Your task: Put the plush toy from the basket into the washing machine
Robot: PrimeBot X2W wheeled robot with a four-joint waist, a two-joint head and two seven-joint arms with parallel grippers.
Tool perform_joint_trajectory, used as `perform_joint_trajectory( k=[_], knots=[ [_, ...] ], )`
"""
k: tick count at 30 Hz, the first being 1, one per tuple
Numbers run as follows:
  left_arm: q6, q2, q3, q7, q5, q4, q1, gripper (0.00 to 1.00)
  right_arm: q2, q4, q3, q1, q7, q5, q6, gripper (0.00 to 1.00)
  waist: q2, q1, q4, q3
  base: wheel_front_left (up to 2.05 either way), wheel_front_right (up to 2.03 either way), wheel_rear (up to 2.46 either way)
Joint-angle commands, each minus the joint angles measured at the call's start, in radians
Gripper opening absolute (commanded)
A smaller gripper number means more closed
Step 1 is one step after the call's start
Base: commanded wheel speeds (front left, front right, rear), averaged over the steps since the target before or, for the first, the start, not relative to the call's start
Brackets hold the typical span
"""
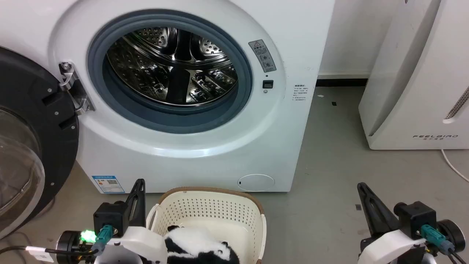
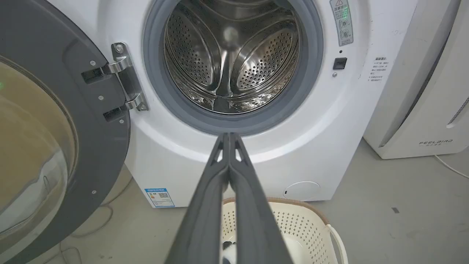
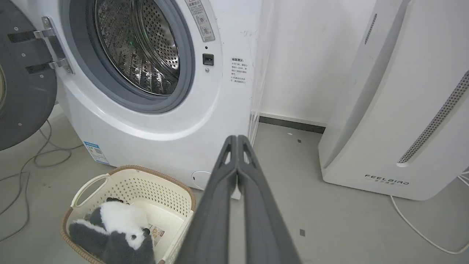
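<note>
Toy (image 3: 113,227): is lying in the basket's near end, apart from both claws.
Basket (image 3: 146,185): is sitting on the floor (image 1: 329,176), just before the washer.
Washer (image 1: 183,146): is standing with its door (image 1: 22,146) hanging wide open at the left, steel drum showing.
Left claw (image 2: 229,136): is hovering just left of the basket, clenched on nothing.
Right claw (image 3: 237,138): is hovering well right of the basket, clenched on nothing.

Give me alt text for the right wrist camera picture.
A panda plush toy lies in a cream basket on the floor before an open washing machine. The right tool, shut, points between the machine and a white appliance.
</note>
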Motion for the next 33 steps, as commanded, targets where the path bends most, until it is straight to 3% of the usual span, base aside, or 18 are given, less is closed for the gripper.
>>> perform_joint_trajectory(
  k=[1,23,24,33],
  knots=[
    [-0.004,0.000,0.003,0.000,0.003,-0.004,0.003,0.00,0.001,-0.004,0.000,-0.014,0.001,-0.008,-0.001,0.00,0.0000,0.0000,0.000,0.000,0.00,0.00,0.00],
    [-0.004,0.000,0.003,0.000,0.003,-0.004,0.003,0.00,0.001,-0.004,0.000,-0.014,0.001,-0.008,-0.001,0.00,0.0000,0.0000,0.000,0.000,0.00,0.00,0.00],
    [-0.004,0.000,0.003,0.000,0.003,-0.004,0.003,1.00,0.001,-0.004,0.000,-0.014,0.001,-0.008,-0.001,1.00,0.0000,0.0000,0.000,0.000,0.00,0.00,0.00],
    [0.014,0.000,-0.008,-0.013,-0.004,0.003,-0.002,1.00,0.000,-0.007,-0.010,0.000,-0.013,0.024,0.000,1.00,0.0000,0.0000,0.000,0.002,0.00,0.00,0.00]
  ],
)
